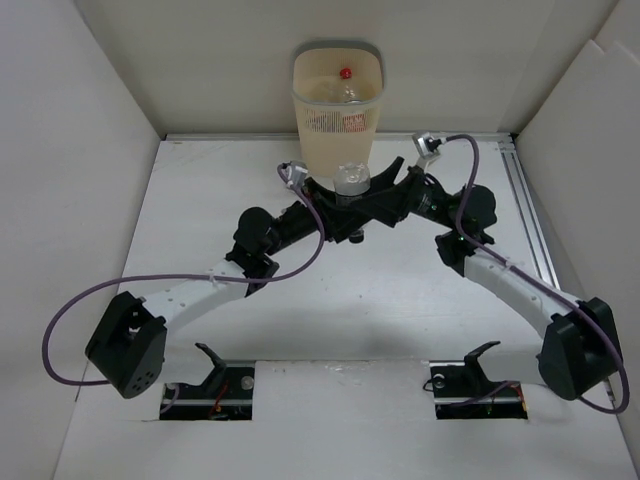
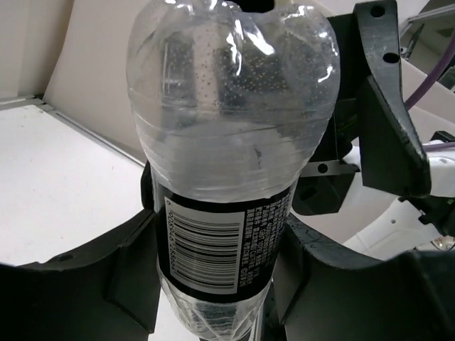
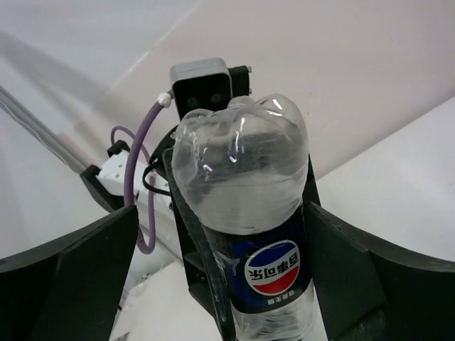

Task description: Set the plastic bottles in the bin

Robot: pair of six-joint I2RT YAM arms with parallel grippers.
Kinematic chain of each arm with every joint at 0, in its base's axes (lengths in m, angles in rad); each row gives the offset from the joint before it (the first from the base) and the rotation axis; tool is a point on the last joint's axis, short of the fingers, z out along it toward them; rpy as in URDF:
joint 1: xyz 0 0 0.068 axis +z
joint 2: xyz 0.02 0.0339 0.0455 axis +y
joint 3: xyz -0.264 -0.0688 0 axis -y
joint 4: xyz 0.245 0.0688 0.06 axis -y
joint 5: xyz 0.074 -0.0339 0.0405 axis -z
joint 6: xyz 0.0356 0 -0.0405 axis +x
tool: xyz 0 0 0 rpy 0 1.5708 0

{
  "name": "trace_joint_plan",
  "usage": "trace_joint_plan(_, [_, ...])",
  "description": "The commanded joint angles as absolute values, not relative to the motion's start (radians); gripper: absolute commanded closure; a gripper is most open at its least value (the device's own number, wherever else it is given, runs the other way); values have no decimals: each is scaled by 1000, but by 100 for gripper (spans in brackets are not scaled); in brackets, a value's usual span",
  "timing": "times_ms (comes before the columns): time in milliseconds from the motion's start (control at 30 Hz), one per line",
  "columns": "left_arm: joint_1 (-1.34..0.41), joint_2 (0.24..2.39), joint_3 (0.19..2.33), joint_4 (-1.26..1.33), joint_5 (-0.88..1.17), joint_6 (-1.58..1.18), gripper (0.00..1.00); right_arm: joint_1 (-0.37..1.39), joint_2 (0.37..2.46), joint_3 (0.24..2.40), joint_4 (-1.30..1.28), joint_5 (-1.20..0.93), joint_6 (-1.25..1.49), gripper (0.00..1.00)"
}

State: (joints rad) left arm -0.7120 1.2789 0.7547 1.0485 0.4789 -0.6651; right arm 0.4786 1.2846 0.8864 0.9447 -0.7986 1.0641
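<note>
Left wrist view fills with the dark-labelled bottle (image 2: 227,142), a clear plastic one turned base up. A barcode shows on its black label, and fine droplets cling to the inside of the wall. The left gripper (image 2: 220,277) is clamped on it, one black finger (image 2: 131,273) pressed to each side of the label.

From the right wrist, the same bottle (image 3: 242,177) shows a round red, white and blue logo, upside down. The right gripper (image 3: 220,273) stands spread around it. One finger (image 3: 362,277) lies against or just beside the label. The other finger (image 3: 71,273) is apart from the bottle, with bare white showing in the gap, so this gripper is not closed on it.

Top external view places the bottle (image 1: 352,180) above the tabletop (image 1: 400,300), just in front of the bin (image 1: 335,140) and below its rim. The left gripper (image 1: 338,198) reaches it from the left and the right gripper (image 1: 366,190) from the right, so the two arms meet in a shallow V.

The bin is cream-yellow with perforated sides and stands at the far edge against the back wall. Inside lies a red-capped bottle (image 1: 347,92), clear with a red label and its cap toward the far side.

A purple cable (image 1: 60,340) loops out from each arm. White panels (image 1: 70,150) enclose the tabletop on the left, right and back.
</note>
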Motion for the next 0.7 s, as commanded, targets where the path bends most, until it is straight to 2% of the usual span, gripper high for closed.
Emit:
trace_joint_plan(0, [-713, 1287, 853, 1088, 497, -644, 100, 416, 1198, 890, 1036, -884, 1103, 0])
trace_joint_plan(67, [-713, 1296, 903, 995, 474, -583, 100, 318, 1149, 890, 929, -884, 1022, 0])
trace_joint_plan(200, [-657, 1385, 1110, 858, 454, -457, 100, 160, 993, 939, 476, -781, 766, 0])
trace_joint_plan(267, [-629, 1437, 1196, 819, 454, -408, 100, 120, 962, 948, 375, -767, 715, 0])
trace_joint_plan(433, [-557, 1668, 1475, 704, 434, -345, 100, 39, 911, 951, 273, -779, 666, 0])
trace_joint_plan(667, [-502, 2018, 1914, 618, 408, -296, 100, 17, 862, 884, 221, -798, 637, 0])
